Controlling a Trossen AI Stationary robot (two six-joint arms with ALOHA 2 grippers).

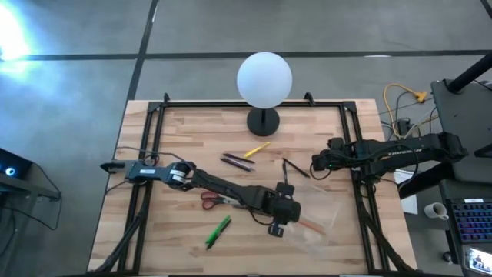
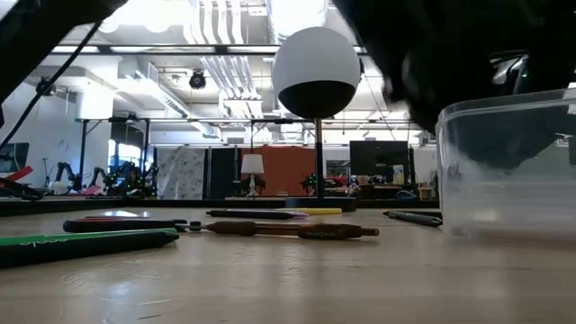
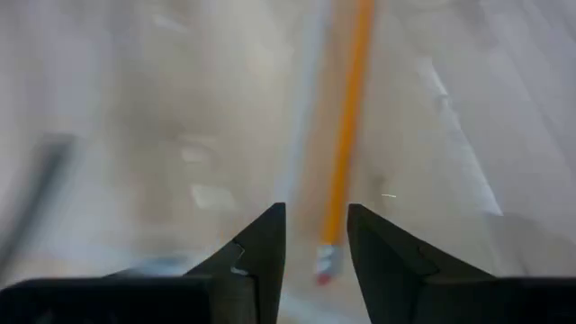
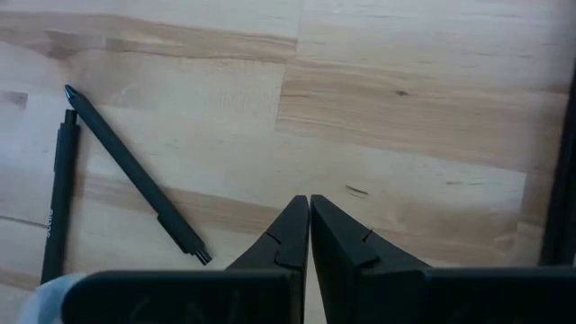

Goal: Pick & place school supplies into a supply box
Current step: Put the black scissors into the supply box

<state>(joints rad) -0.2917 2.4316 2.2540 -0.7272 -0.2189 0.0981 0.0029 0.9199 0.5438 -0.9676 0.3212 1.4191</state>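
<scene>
My left gripper [image 1: 277, 228] [image 3: 315, 211] hangs open at the near left end of the clear supply box [image 1: 327, 231] [image 2: 508, 162]. An orange pencil [image 3: 346, 126] [image 1: 309, 224] lies below it in the box, its eraser end [image 3: 322, 261] showing between the two fingers without touching them. On the table lie red-handled scissors [image 1: 211, 201], a green marker [image 1: 218, 231] [image 2: 85, 243], a yellow pencil [image 1: 257, 149] and dark pens [image 1: 237, 161] [image 1: 294, 167] [image 4: 135, 184]. My right gripper [image 1: 314, 164] [image 4: 309, 205] is shut and waits at the right, beside the dark pen.
A white globe lamp [image 1: 264, 77] [image 2: 317, 72] on a black base stands at the far middle of the table. A brown pen [image 2: 288, 230] lies in front of it in the low view. Black rails run along the table's left and right sides [image 1: 361, 208].
</scene>
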